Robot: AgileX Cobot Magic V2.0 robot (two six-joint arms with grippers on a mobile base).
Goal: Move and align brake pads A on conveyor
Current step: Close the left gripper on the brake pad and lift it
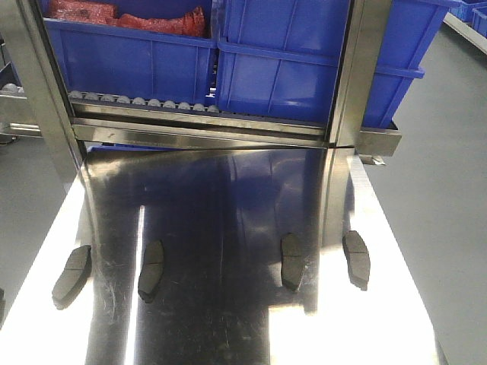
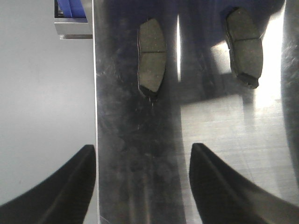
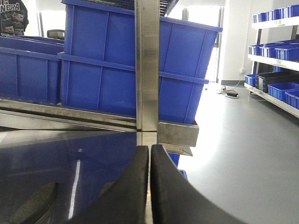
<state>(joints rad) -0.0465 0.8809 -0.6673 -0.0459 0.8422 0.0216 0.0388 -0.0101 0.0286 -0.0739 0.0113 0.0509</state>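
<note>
Steel table (image 1: pixel 228 319), four brake pads A (image 1: pixel 71 275) (image 1: pixel 151 271) (image 1: pixel 292 261) (image 1: pixel 356 258) in a row; left pincer (image 2: pixel 142 147) spread, right pincer (image 3: pixel 149 148) clenched

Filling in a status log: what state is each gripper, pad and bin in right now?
Left gripper: open, empty.
Right gripper: shut, empty.
Pads: all four flat on the steel table, apart, ungripped.
Left bin: holds red items.

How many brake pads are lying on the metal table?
4, all on the steel table: first pad at the left edge, second pad left of centre, third pad right of centre, fourth pad near the right edge. None appears hidden.
</note>
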